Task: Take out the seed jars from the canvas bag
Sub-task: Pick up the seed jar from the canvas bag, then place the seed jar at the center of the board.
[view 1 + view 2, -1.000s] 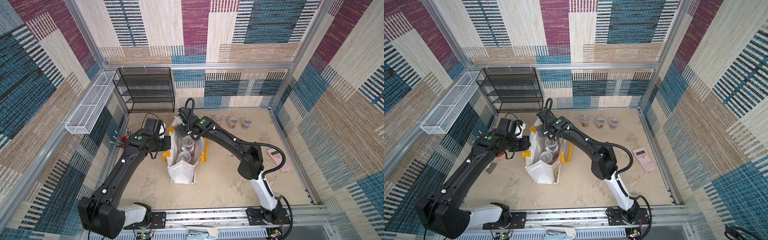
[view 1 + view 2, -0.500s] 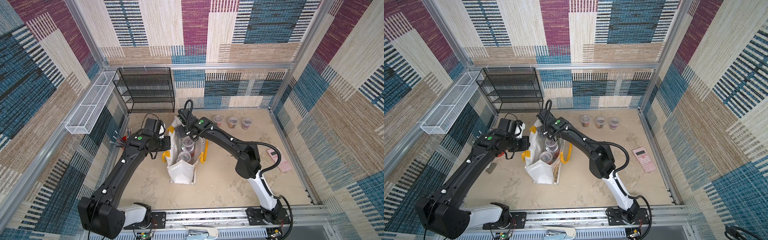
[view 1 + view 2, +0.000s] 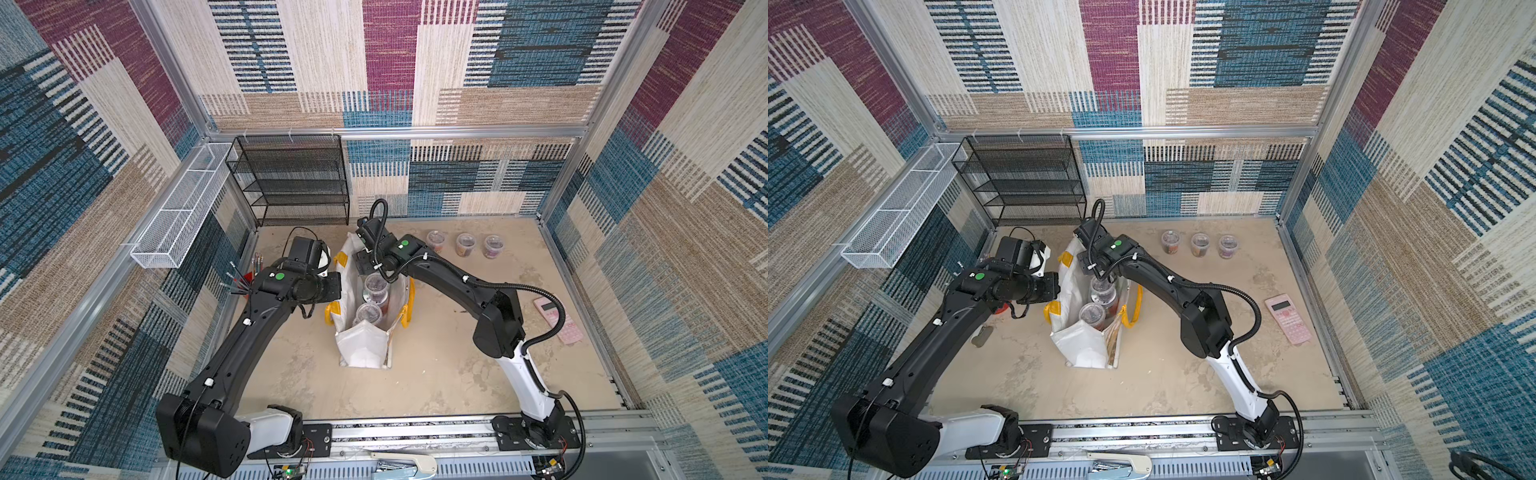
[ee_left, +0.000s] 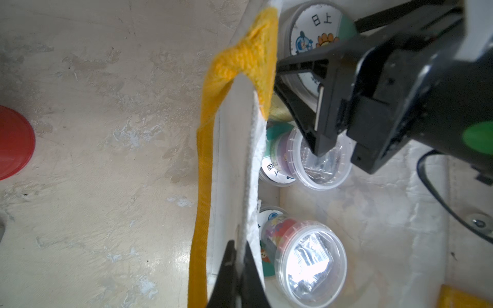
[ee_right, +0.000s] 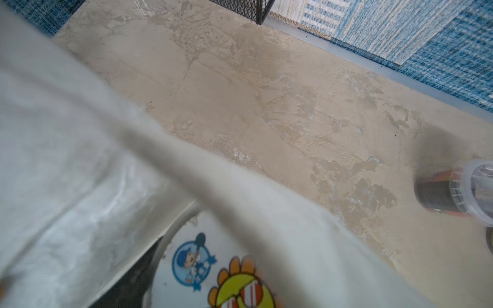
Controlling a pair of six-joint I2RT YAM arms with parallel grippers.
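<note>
Our left gripper pinches the canvas bag by its rim (to hold it open); our right gripper is partly closed, by a seed jar in the bag.

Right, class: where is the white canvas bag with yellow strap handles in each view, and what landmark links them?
Both top views: white canvas bag just below centre.
Left wrist: white wall and yellow strap, centre frame.
Right wrist: blurred white cloth nearest the lens.
Landmark: round sunflower-picture jar lid, both wrist views.
</note>
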